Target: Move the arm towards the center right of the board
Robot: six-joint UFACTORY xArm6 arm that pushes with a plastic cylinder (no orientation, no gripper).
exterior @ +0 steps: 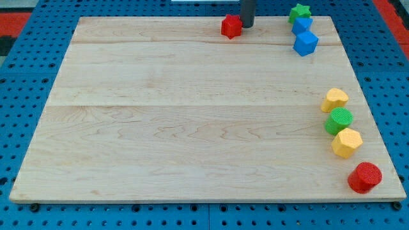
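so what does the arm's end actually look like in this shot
Only a short stretch shows: a straight, dark grey rod entering from the view's top edge, plain, with no visible cables or markings. My tip ends just right of the red star-like block. There is no hand.

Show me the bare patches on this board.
Free: everything left of and below the red star and my tip. Crowded: top right, green star and two blue blocks; right edge, yellow, green, yellow, red.

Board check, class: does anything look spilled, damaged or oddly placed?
Nothing is damaged or spilled. The red cylinder sits near the board's lower-right edge, but wholly on the board. My tip is beside the red star.
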